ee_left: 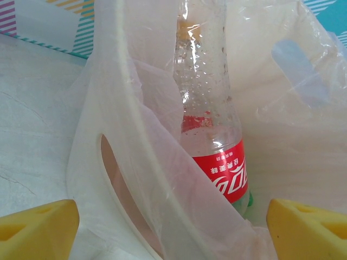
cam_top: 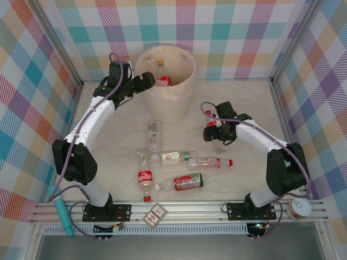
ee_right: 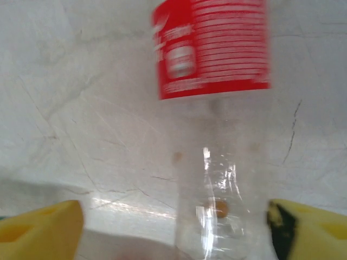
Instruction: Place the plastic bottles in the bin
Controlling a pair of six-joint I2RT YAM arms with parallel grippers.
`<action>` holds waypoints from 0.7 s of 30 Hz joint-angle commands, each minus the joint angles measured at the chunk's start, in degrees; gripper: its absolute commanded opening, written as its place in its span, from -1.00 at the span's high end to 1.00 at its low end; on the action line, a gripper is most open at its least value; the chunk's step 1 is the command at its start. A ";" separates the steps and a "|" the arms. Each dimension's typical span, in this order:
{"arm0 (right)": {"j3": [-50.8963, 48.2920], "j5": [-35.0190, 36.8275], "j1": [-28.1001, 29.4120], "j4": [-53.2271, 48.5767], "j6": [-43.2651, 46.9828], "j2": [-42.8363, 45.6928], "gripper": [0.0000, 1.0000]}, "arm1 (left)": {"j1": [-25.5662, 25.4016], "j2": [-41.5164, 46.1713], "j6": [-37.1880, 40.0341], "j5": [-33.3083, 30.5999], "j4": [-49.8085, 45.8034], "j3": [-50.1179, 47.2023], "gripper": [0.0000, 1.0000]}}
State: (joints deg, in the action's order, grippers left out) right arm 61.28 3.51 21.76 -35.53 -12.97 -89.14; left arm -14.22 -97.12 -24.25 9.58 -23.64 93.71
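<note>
While our right gripper (ee_right: 173,230) hangs wide open over a clear red-labelled plastic bottle (ee_right: 214,141) on the marbled table (ee_right: 81,81), we judge it light, slick and crushable: pinch mid-body. Our left gripper (ee_left: 172,230), open too, faces the beige round bin (ee_left: 116,108).

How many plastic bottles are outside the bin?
6. A clear bottle, cola bottle, white-green bottle, red-capped bottle and green-red bottle lie mid-table; a sixth bottle lies below the open right pincer. The arm may hide more.
</note>
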 commanded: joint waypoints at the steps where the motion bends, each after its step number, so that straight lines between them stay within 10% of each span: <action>1: 4.54 2.82 -0.90 -3.16 -1.04 -6.15 -0.90 | -0.02 -1.24 0.77 -0.25 -4.09 0.66 -0.78; 9: 9.39 5.50 -2.83 -3.19 -3.85 -17.26 -0.88 | -0.02 -0.62 0.81 -0.18 -4.41 1.29 -0.78; 21: 12.92 6.61 -3.95 -6.68 -3.49 -8.69 -0.17 | -0.02 -0.52 1.29 -0.20 -4.50 1.56 -0.78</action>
State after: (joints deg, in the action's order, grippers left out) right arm 70.87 8.62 18.31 -39.20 -16.93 -103.13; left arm -14.22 -97.12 -24.23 9.54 -24.08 94.04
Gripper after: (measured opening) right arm 0.590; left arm 0.889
